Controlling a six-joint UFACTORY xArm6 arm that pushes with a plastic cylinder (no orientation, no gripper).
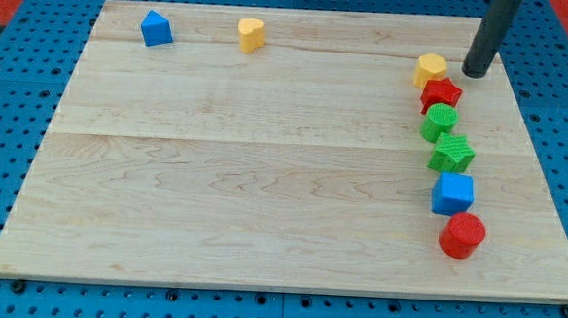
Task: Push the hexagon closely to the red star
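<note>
A yellow hexagon [430,69] sits near the board's upper right, touching the red star [442,93] just below and right of it. My tip [475,73] rests on the board a short way to the right of the yellow hexagon and above the red star, apart from both.
Below the red star runs a column: a green cylinder [440,121], a green star [452,152], a blue cube [453,193] and a red cylinder [462,235]. A blue block [156,28] and a yellow heart-like block [251,34] sit at the upper left. The wooden board [264,177] lies on blue pegboard.
</note>
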